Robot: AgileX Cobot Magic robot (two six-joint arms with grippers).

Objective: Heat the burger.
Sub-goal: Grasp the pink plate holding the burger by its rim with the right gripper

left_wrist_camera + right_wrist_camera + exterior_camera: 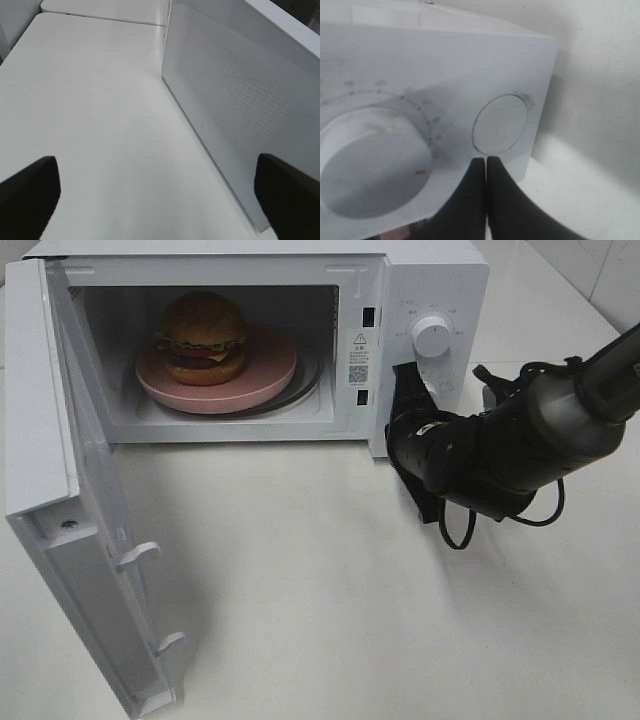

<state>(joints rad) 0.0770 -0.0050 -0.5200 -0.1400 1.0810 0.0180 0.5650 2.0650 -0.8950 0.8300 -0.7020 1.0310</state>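
The burger (203, 337) sits on a pink plate (270, 375) inside the open microwave (430, 280), toward 11 o'clock in the high view and on the plate's 10 o'clock side. The door (40, 420) stands swung out toward 8 o'clock over the white bench (320, 590). The right end effector (486, 162), at 3 o'clock from the burger, is pinched narrow and holds nothing. Its tips are just beside a round button (500, 123) on the control panel, near the dial (432, 337). The left end effector (156, 172) is spread wide and holds nothing, near a dotted white panel (235, 100).
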